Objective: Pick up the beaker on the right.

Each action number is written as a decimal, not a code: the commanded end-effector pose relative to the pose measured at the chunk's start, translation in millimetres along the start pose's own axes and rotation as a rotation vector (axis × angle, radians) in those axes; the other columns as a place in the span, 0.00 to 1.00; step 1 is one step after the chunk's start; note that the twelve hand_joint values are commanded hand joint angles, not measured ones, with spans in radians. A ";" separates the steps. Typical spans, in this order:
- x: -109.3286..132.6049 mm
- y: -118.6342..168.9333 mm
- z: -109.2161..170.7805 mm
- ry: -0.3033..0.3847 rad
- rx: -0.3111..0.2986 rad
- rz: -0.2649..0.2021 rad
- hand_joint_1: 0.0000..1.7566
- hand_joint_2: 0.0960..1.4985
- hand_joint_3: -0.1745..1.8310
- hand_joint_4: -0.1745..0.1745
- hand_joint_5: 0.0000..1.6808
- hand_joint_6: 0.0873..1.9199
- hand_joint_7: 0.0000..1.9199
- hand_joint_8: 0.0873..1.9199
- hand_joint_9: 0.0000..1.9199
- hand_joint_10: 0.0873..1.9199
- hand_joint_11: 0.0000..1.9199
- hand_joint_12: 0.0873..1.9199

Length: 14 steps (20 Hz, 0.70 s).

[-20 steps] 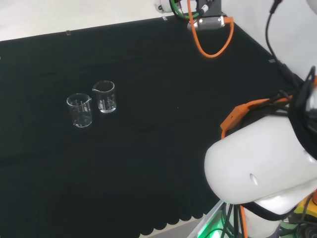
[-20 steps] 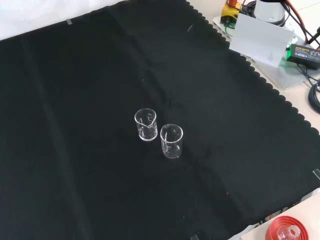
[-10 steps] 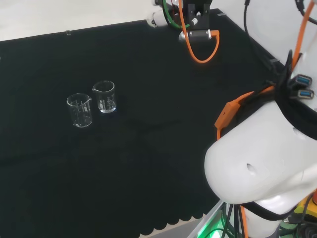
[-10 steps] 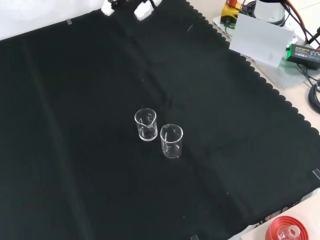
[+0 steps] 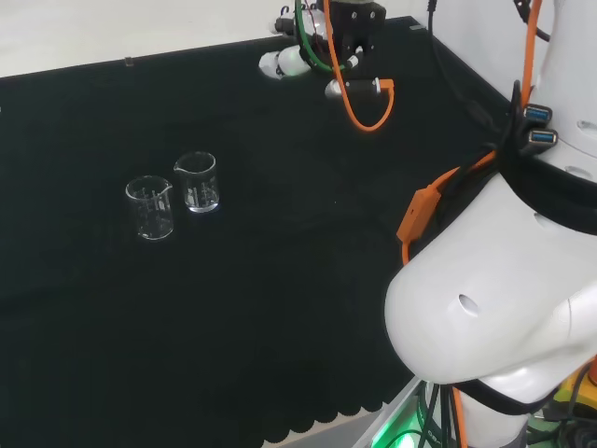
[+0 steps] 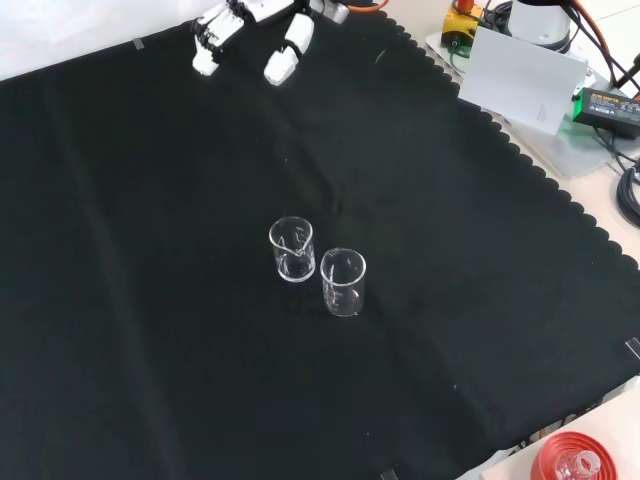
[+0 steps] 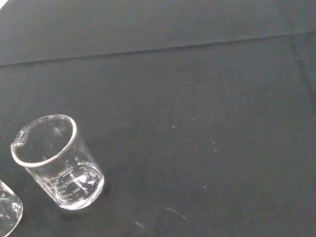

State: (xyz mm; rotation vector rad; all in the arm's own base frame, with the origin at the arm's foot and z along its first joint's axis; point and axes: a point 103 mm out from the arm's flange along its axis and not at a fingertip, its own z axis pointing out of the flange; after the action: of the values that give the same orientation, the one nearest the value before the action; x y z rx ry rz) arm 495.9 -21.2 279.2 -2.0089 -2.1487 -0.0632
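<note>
Hovering my black and white robot hand (image 6: 250, 30) at the far edge of the black-cloth tabletop (image 6: 150, 330), I keep its fingers (image 6: 283, 60) straight and apart, holding nothing, well away from the glassware. Two small clear glass beakers stand upright just beside each other mid-cloth. In the head view my target is the right-hand clear beaker (image 5: 196, 182), with its neighbouring clear beaker (image 5: 150, 207) to the left. I judge the approach barely begun; open fingers suit wrapping it without knocking the neighbour.

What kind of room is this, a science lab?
Probably a robotics lab bench set up for glassware handling: two clear beakers stand on a black cloth, and a robot hand hangs above it.
</note>
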 end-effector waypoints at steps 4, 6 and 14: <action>4.3 29.8 39.1 0.071 0.054 -0.059 0.31 0.52 0.33 0.32 0.17 0.00 0.08 0.25 0.14 0.33 0.00 0.61; 4.9 34.8 47.2 0.083 0.075 -0.076 0.32 0.48 0.33 0.31 0.17 0.00 0.08 0.26 0.14 0.33 0.00 0.60; 5.3 49.8 73.1 0.157 0.111 -0.132 0.36 0.41 0.33 0.30 0.15 0.00 0.07 0.28 0.13 0.34 0.00 0.57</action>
State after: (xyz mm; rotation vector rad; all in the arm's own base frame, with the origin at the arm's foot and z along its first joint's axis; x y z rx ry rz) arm 522.7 -10.7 244.8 -1.8816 -2.1659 -0.0784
